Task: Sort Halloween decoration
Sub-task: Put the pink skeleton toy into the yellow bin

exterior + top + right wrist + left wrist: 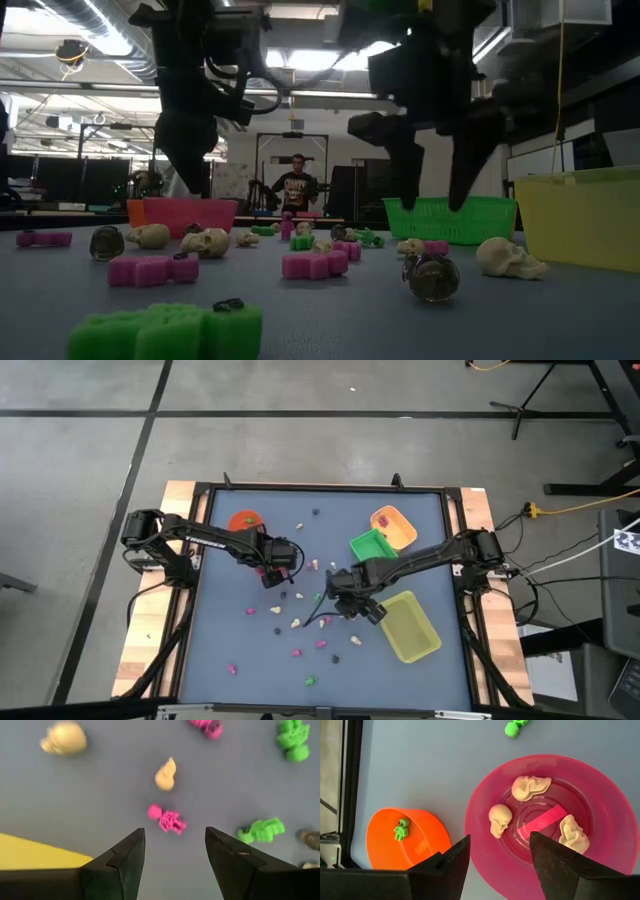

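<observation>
The left end effector [497, 865] hung spread and empty above the pink cup [600, 790], which held three cream skulls [500, 820] and a pink piece. Beside it, the orange cup [420, 827] held one green skeleton [401, 829]. The right end effector [175, 860] was also spread, empty, over a pink skeleton [167, 819] lying on the worktop [240, 650]. Other trinkets lay scattered around.

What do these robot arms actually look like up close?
Two slim black jointed arms. The left arm carries pale lettering along one link. Each ends in a two-finger gripper, left gripper and right gripper, with dark wedge-shaped fingers.
</observation>
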Robot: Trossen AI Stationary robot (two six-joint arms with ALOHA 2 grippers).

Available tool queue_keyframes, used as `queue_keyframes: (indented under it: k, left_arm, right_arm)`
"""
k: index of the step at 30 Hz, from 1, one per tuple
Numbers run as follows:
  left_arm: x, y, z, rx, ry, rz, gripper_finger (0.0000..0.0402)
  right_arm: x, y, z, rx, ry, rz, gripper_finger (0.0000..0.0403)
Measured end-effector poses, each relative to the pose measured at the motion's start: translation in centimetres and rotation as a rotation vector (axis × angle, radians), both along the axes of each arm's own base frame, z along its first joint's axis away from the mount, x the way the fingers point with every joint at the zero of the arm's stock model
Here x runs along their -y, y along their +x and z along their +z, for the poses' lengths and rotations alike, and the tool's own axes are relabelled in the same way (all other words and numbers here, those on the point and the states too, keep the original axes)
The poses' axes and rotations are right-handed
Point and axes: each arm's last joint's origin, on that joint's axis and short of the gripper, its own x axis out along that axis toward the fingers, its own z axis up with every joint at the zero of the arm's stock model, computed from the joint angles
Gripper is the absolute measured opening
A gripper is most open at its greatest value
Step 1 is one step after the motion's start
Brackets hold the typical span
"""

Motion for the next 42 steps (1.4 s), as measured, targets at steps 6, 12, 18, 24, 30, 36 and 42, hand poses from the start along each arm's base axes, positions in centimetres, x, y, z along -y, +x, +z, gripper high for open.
queue_keyframes:
  k: [6, 12, 18, 24, 30, 36, 42]
  left_arm:
    - [0.0, 0.0, 0.0, 0.0, 0.0, 0.0, 0.0188]
    - [0.0, 0.0, 0.0, 0.001, 0.0, 0.0, 0.0188]
    - [0.0, 0.0, 0.0, 0.001, 0.0, 0.001, 0.0188]
    - [0.0, 0.0, 0.0, 0.001, 0.0, 0.001, 0.0188]
    - [0.0, 0.0, 0.0, 0.002, 0.0, 0.001, 0.0188]
    - [0.0, 0.0, 0.0, 0.003, 0.0, 0.0, 0.0188]
    - [0.0, 0.0, 0.0, 0.003, 0.0, 0.001, 0.0188]
  right_arm:
    - [0.1, -0.3, -1.8, 0.038, 0.003, -0.001, 0.0207]
    - [0.2, -0.8, -3.2, 0.046, 0.004, -0.001, 0.0207]
    - [0.2, -0.9, -3.7, 0.06, 0.007, -0.001, 0.0207]
    - [0.2, -0.8, -3.7, 0.072, 0.009, -0.001, 0.0192]
    - [0.2, -0.8, -3.7, 0.072, 0.009, -0.003, 0.014]
    - [0.2, -0.8, -3.7, 0.071, 0.01, -0.004, 0.0088]
    - [0.2, -0.8, -3.7, 0.072, 0.01, -0.005, 0.0054]
